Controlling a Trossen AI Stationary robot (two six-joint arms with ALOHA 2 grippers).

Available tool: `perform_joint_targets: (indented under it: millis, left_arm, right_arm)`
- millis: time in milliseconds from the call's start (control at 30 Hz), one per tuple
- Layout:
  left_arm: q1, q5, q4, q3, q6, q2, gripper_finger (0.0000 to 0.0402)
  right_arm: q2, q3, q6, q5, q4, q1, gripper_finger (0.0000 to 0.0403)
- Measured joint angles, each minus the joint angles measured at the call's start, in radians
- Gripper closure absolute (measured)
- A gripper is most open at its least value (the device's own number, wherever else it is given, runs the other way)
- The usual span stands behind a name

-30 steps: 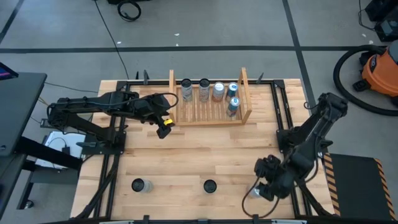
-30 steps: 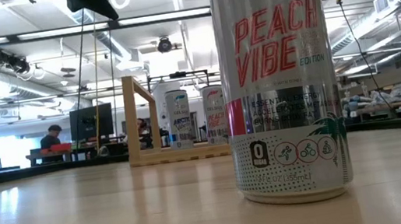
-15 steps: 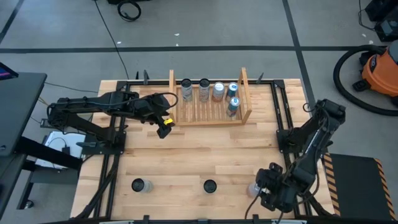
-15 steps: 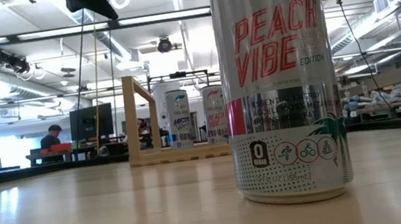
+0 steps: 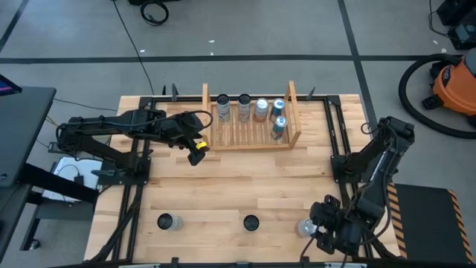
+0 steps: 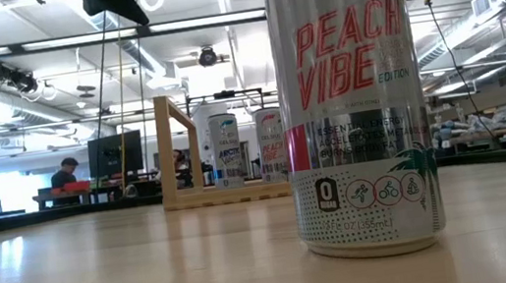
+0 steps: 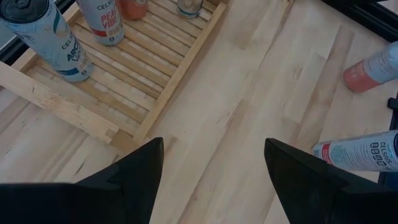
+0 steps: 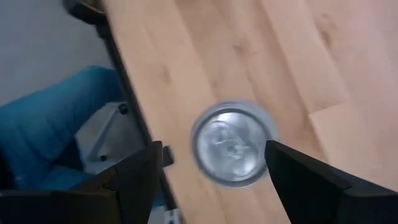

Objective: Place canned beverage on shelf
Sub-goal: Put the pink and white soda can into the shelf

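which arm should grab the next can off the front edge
The right. Its open right gripper hovers above a loose can, fingers either side. The left gripper waits open beside the shelf, far from it.

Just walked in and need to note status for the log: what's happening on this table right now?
The robot is stocking cans onto the shelf, which already holds five. The right gripper is open, hanging over an upright can near the table's front edge, not yet gripping it. Two more cans wait along that front edge. The left gripper is open and empty beside the shelf's left end.
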Motion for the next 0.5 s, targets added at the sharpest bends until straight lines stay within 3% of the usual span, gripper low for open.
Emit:
perform_joint_targets:
  millis: [500]
  left_arm:
    - [0.0, 0.0, 0.003, 0.0, 0.003, 0.0, 0.0122]
  right_arm:
    - [0.07, -0.012, -0.001, -0.023, -0.031, 0.005, 0.0111]
